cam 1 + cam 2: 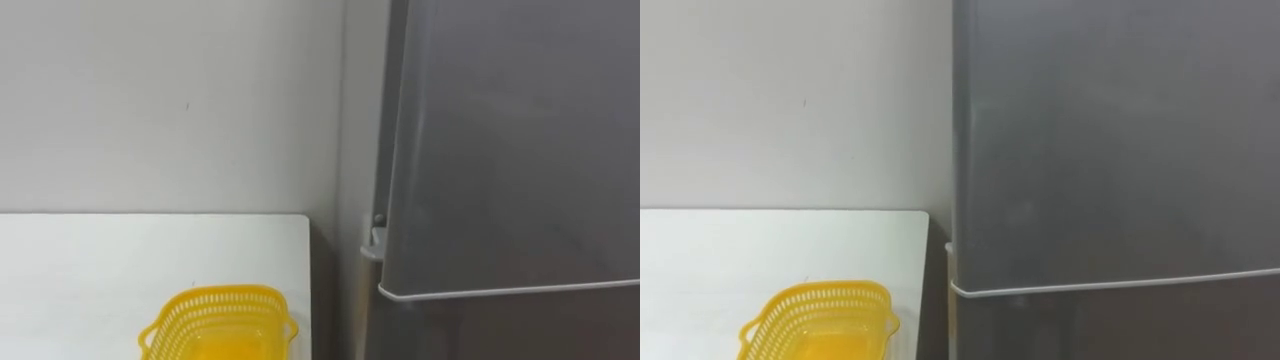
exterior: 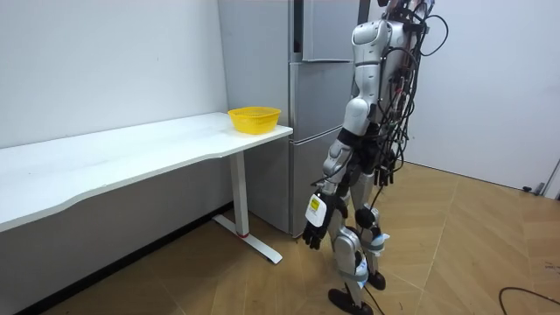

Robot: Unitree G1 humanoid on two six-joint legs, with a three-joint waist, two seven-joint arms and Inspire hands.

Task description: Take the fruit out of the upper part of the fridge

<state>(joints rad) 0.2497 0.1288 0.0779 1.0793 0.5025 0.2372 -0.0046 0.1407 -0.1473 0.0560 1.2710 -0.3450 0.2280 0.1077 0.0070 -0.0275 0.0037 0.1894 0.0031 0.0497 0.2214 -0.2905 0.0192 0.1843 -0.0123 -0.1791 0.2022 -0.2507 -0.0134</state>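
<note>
The grey fridge fills the right of my eye views, and its upper door (image 1: 520,150) (image 1: 1120,140) is ajar. A pale seam low in those views divides it from the lower door (image 1: 510,330). In the room view I stand upright, close in front of the fridge (image 2: 319,105), facing it. My left hand (image 2: 314,229) hangs by my thigh with relaxed fingers and holds nothing. Nothing from inside the fridge can be seen.
An empty yellow mesh basket (image 1: 218,322) (image 2: 255,118) sits on the white table (image 1: 120,260) at the corner nearest the fridge, to my left. A narrow gap separates table and fridge. A pale wall runs behind the table; wooden floor lies around me.
</note>
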